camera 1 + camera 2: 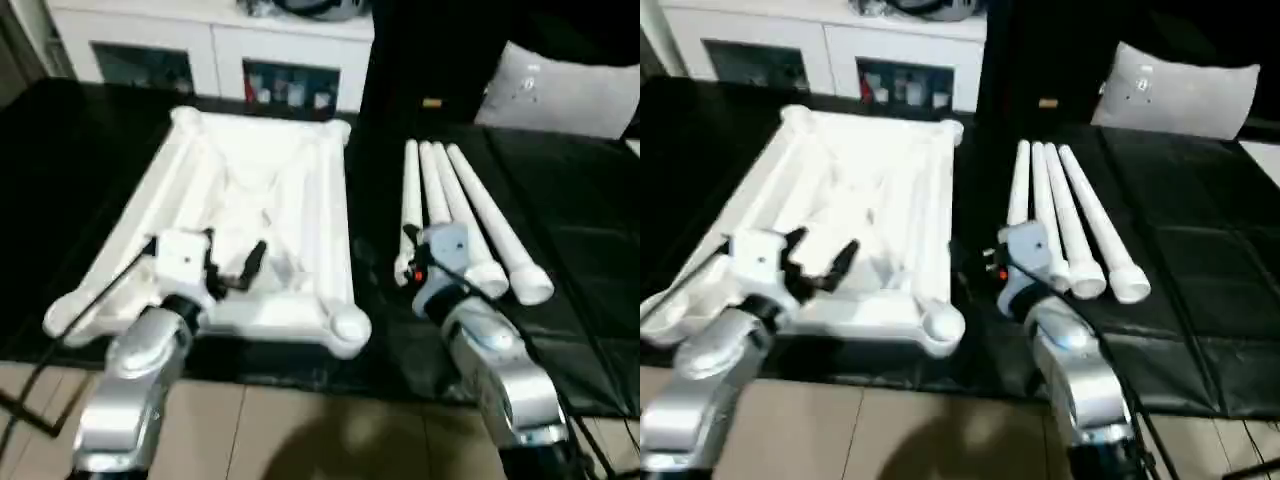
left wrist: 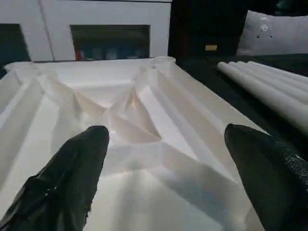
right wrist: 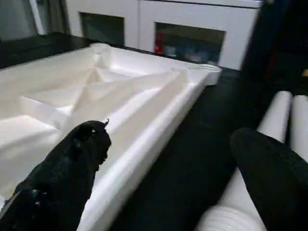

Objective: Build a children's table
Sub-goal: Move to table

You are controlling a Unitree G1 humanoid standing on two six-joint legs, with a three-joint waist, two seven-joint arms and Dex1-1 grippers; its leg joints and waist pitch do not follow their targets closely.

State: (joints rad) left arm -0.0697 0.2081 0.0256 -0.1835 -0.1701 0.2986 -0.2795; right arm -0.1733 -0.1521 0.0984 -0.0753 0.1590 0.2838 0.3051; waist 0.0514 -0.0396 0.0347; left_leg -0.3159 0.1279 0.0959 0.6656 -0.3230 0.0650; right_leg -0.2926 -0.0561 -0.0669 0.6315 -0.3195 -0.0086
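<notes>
The white table top [image 1: 250,220] lies upside down on the black mat [image 1: 590,200], ribs and round corner sockets facing up, with four tapered legs [image 1: 470,215] laid side by side just to its right. The left gripper [image 1: 232,265] hovers over the top's near edge, fingers spread wide and empty. The right gripper [image 3: 178,163] hangs equally wide and empty above the gap between the top and the legs' thick ends.

Likely a home living room, staged for the work. White cabinet [image 1: 215,45] with glass doors along the back wall, small coloured items behind the glass, too blurred to identify. Grey cushion [image 1: 565,90] lying nearby. Black mat [image 1: 560,210] over pale tiled floor [image 1: 300,440].
</notes>
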